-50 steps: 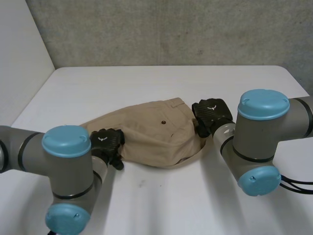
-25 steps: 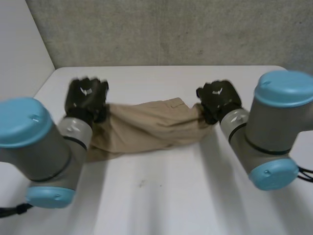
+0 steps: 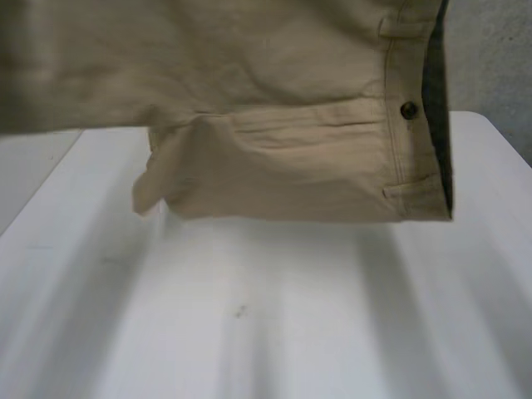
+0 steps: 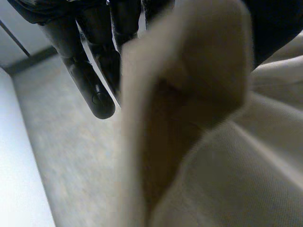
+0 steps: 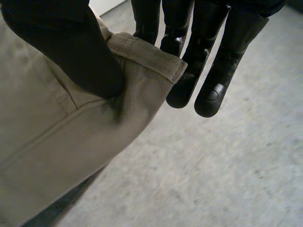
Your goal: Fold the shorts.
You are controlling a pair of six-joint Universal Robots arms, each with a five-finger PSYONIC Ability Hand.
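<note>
The shorts [image 3: 291, 158] hang in the air above the white surface [image 3: 274, 332], spread wide and close to the head camera. As far as that view shows, they are clear of the surface. My reading is that they are held up so the cloth drops flat and sheds its creases before being laid down for a fold (a judgement, not something seen). One lower corner hangs bunched, with a doubled layer showing beneath the upper cloth.

The left hand [image 4: 92, 71] has a fold of the tan cloth caught between its straight fingers and what looks like its thumb on the other side. The cloth bulges out from that pinch below the palm. The right hand [image 5: 71, 47] pinches a stitched edge of the shorts: the thumb presses on the outside of the cloth, and the fingers [image 5: 222, 61] reach down behind it with their tips past the edge. Each hand seems to hold one end, which would explain why the garment stretches across between them.

In the head view the waistband [image 3: 416, 150] runs upright at the right side, with a dark button [image 3: 408, 109] and a belt loop [image 3: 409, 193]. No brand tag, label or writing can be read anywhere on it.
</note>
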